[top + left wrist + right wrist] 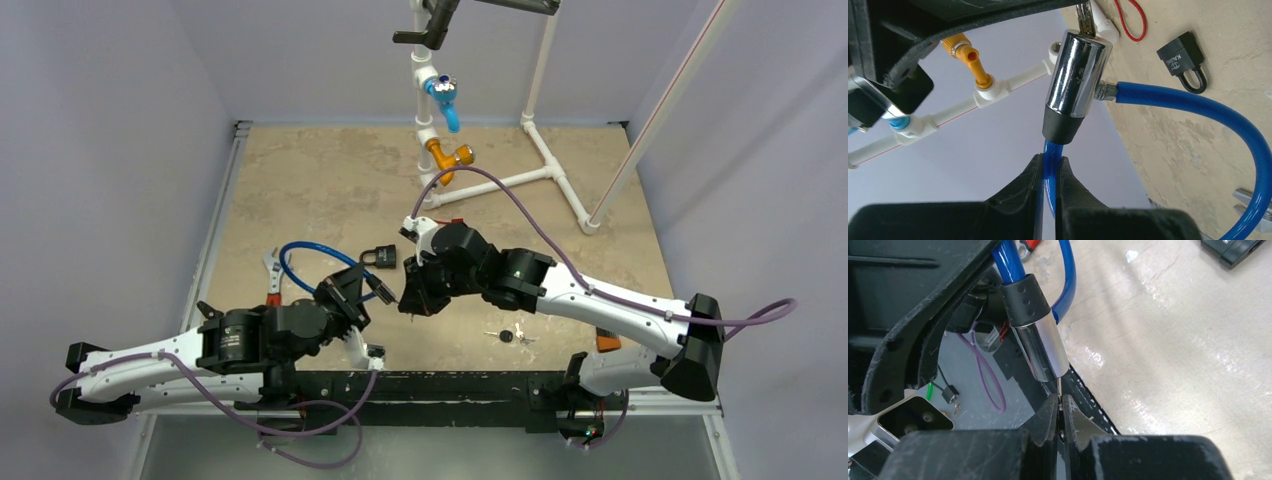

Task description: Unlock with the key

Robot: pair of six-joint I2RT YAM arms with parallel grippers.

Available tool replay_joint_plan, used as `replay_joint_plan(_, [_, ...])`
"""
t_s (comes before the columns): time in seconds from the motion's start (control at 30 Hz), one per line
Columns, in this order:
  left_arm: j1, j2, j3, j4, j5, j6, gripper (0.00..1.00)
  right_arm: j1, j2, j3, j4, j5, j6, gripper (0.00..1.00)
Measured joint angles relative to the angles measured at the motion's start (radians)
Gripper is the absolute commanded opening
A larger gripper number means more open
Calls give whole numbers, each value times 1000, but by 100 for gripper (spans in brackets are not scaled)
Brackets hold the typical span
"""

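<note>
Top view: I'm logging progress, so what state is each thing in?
Cable lock: loop closed.
Key: in the lock's end.
Padlock: shut, lying on the table.
Left fingers: shut on the cable lock.
Right fingers: shut on the key.

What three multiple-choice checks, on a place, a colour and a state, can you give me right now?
1. The black padlock lies: A on the table; B on the pipe frame; C on an arm.
2. The lock's cable is: A red; B blue; C green.
3. The left gripper is: A open; B shut on the cable; C shut on the padlock.
A, it rests flat on the table; B, a blue sheath leaves the chrome cylinder; B, its fingers pinch the cable.
</note>
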Motion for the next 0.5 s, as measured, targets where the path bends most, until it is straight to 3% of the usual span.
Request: replay_joint_plan(0.5, [3, 29, 149, -155, 7, -397, 0, 45, -200, -94, 243, 198, -12, 0])
